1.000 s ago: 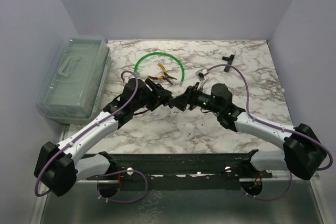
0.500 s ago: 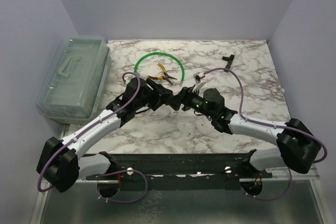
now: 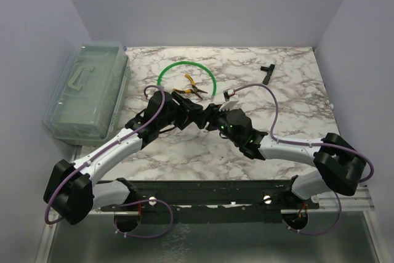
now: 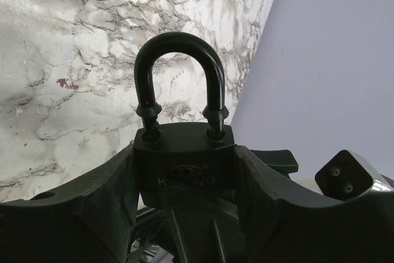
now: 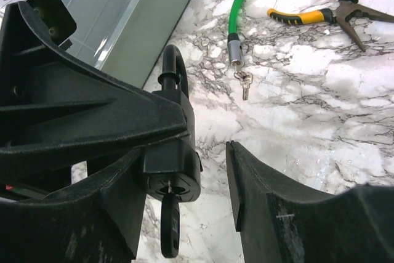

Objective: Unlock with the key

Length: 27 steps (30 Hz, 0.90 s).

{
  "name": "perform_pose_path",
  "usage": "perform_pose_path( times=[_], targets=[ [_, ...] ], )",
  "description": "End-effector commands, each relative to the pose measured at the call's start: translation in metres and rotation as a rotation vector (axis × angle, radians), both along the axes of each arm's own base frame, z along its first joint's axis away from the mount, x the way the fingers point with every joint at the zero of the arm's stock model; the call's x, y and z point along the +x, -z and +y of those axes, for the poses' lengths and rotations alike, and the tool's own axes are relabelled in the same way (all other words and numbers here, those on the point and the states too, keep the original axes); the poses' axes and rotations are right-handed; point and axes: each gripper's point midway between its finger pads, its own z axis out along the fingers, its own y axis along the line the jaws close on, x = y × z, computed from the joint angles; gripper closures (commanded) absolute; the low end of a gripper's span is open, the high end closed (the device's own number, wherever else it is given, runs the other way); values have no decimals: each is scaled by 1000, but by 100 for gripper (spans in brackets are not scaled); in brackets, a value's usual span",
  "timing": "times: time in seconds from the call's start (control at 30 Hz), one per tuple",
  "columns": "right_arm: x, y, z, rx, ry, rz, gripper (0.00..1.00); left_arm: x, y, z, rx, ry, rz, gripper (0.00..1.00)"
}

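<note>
- Left gripper (image 4: 184, 183): fingers pressed on both flanks of the black padlock (image 4: 184, 152), holding it off the marble table (image 3: 295, 109). The shackle stands upright and both its legs enter the body.
- Key (image 5: 169, 229): seated in the keyhole on the padlock's underside. A short pale shank shows, with the dark head hanging below it.
- Right gripper (image 5: 184, 204): jaws spread, one finger on each side of the key's head. There is a clear gap to the finger on the right of the wrist view. The other finger is close beside the key, and contact cannot be confirmed.
- Change since a second ago: the right arm has swung left and drawn in. Its wrist is now nearer the left gripper, and its elbow and cable loop have shifted leftward. The left arm is almost unmoved and keeps its hold.
- Unchanged on the table:
  - the green cable (image 3: 184, 63) in its arc at the rear;
  - the yellow-handled pliers (image 3: 189, 89) inside that arc;
  - the small keys (image 5: 245, 83) at the cable's metal end;
  - the clear box (image 3: 86, 90) at the left edge.
</note>
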Motion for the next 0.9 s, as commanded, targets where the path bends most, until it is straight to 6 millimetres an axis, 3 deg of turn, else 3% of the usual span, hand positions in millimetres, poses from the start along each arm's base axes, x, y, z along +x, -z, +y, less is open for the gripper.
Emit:
perform_pose_path(
  times=[0.0,0.17,0.27,0.5,0.53,0.6,0.67,0.73,0.87],
  targets=[
    [14,-13,1,-3,88,-60,43,7,-37,-10,-111,-7,-66,100],
    [17,-17,1,-5,115,-90,43,7,-35,-10,-118,-10,-54,100],
    [19,-16,0,-11,125,-96,48,7,-36,-10,-122,-13,-53,100],
    [17,-17,0,-11,120,-101,87,6,-34,-9,-119,-14,-51,97],
    [16,-18,-1,-11,118,-101,91,5,-33,-9,-117,-12,-51,92],
    [14,-20,-2,-8,110,-101,99,4,-33,-9,-111,-2,-59,70],
    [10,-24,-3,1,100,-101,100,2,-33,-8,-105,2,-66,42],
    [7,-29,-4,9,88,-104,100,0,-32,-6,-95,8,-80,23],
    [-1,-37,-7,25,60,-96,100,-5,-32,3,-79,0,-111,10]
  ],
)
